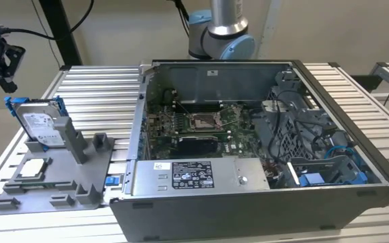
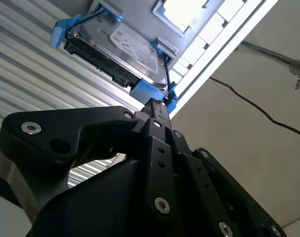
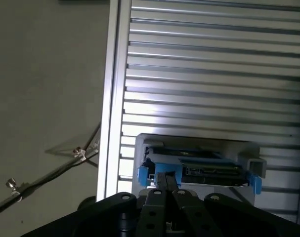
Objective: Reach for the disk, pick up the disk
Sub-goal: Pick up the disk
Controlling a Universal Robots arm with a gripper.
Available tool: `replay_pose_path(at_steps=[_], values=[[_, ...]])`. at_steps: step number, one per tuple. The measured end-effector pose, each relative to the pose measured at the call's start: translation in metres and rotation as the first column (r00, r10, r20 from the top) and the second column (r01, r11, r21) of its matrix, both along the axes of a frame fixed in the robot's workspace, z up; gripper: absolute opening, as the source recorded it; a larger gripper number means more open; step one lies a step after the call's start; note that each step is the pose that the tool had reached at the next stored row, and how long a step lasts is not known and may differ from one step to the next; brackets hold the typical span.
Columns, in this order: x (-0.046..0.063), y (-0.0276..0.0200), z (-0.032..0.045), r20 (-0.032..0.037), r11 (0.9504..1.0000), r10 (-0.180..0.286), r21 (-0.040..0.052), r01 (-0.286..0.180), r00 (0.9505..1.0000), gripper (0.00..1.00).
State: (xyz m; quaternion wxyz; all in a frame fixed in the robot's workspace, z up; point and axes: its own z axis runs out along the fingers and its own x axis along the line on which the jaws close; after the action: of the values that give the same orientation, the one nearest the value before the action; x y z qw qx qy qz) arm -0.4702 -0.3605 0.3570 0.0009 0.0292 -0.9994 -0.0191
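The disk is a silver hard drive with a white label and blue side rails. It stands on edge in a slot of the grey holder at the exterior view's left. My black gripper hangs above the disk and slightly further to the exterior view's left, apart from it. In both wrist views the two fingers lie pressed together with nothing between them, so the gripper is shut. Its tips point toward the blue rail end of the disk.
A small square silver chip lies flat on the holder. An open computer case with a long grey box stands at the centre and right of the ribbed metal table. The table's edge and a floor cable lie beside the holder.
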Motion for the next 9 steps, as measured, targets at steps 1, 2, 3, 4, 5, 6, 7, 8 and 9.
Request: replay_pose_path(at_steps=[1,2,3,4,5,6,7,8,9], values=[[0.0000,0.0000,0.0000,0.0001,1.0000,0.000,0.0000,0.000,1.0000,0.00],[0.0000,0.0000,0.0000,0.0001,1.0000,0.000,0.0000,0.000,1.0000,0.00],[0.0000,-0.0001,0.0000,0.0000,1.0000,0.000,0.0000,0.000,1.0000,0.00],[-0.0002,-0.0001,0.0000,0.0001,1.0000,0.000,0.0000,0.000,1.0000,0.00],[-0.0005,-0.0001,0.0000,0.0001,1.0000,0.000,0.0000,0.000,1.0000,0.00],[-0.0005,-0.0001,0.0000,0.0001,1.0000,0.000,0.0000,0.000,1.0000,0.00],[-0.0005,-0.0001,0.0000,0.0001,1.0000,0.000,0.0000,0.000,1.0000,0.00],[-0.0005,-0.0001,0.0000,0.0000,1.0000,0.000,0.0000,0.000,1.0000,0.00],[-0.0005,-0.0001,0.0000,0.0001,1.0000,0.000,0.0000,0.000,1.0000,0.00]])
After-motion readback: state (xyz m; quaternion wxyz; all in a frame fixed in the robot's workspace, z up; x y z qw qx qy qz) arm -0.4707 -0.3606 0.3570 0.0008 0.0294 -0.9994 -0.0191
